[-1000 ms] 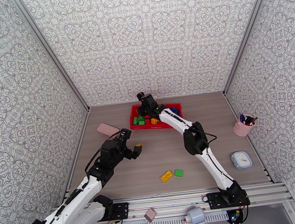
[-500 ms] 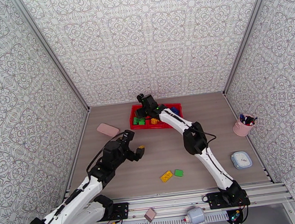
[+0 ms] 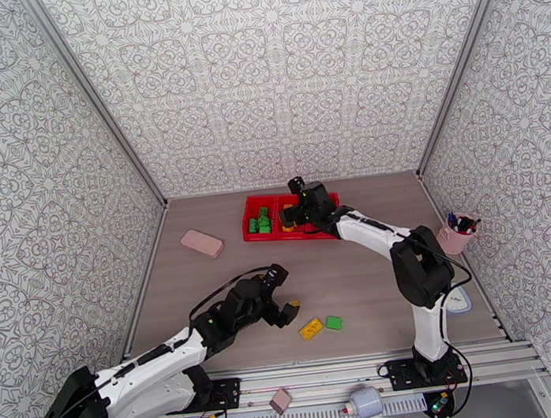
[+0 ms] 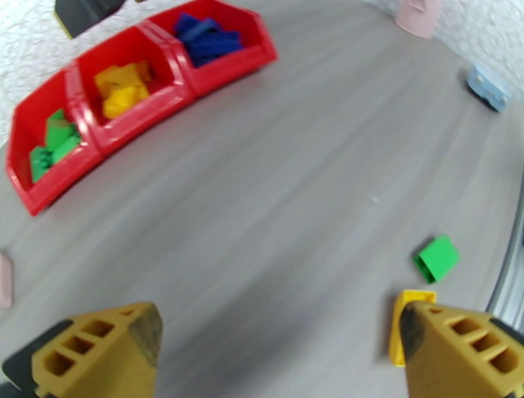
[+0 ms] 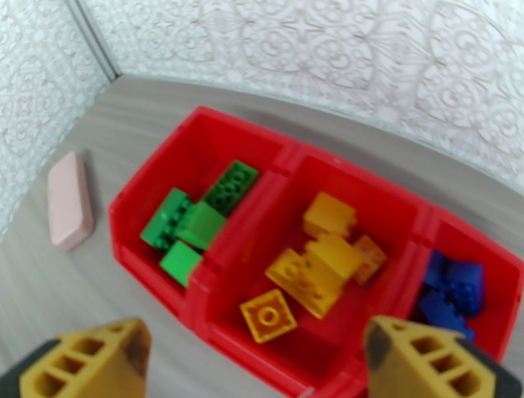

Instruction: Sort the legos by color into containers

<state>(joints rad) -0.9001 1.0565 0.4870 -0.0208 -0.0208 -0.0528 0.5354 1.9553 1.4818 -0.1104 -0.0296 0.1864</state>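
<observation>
The red tray (image 3: 247,226) lies at the back of the table. Its left compartment holds green legos (image 5: 196,219), its middle one yellow legos (image 5: 321,262) and its right one blue legos (image 5: 452,288). My right gripper (image 3: 290,215) hovers open over the tray (image 5: 209,268), nothing between its fingers (image 5: 255,340). One yellow lego (image 3: 311,329) and one green lego (image 3: 334,323) lie loose near the table's front. My left gripper (image 3: 286,292) stands open just left of them. In the left wrist view the yellow lego (image 4: 398,321) sits partly behind my right finger, with the green one (image 4: 437,257) beyond it.
A pink rounded block (image 3: 202,243) lies left of the tray. A pink pen cup (image 3: 455,234) stands at the right wall, and a small blue-and-white item (image 3: 454,301) lies near it, partly behind my right arm. Bare table separates the tray from the loose legos.
My right gripper has opened and shifted right from the tray's left compartment toward its middle. My left arm has swung right and nearer, up to the two loose legos, still open.
</observation>
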